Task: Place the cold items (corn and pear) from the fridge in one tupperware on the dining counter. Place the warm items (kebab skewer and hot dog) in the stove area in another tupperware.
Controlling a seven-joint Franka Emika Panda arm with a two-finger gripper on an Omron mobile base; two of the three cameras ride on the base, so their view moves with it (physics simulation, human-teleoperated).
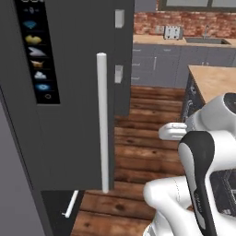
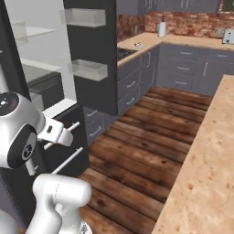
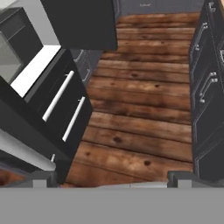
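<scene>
While my two-finger claw (image 3: 112,177) hangs apart and empty over the wooden floor, the tall dark grey fridge (image 1: 69,101) stands open just beside me — corn and pear unseen, surely light, the cob best gripped mid-length.

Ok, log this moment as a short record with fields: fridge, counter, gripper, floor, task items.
fridge: dark grey fridge with its doors open, white interior and clear door bins showing in the right base view; white handle on the door close to the left base camera
counter: light wood-grain dining counter on the robot's right
gripper: gripper points down at the floor, jaws apart, holding nothing
floor: wood floor between fridge and counter
task items: no corn or pear seen
</scene>
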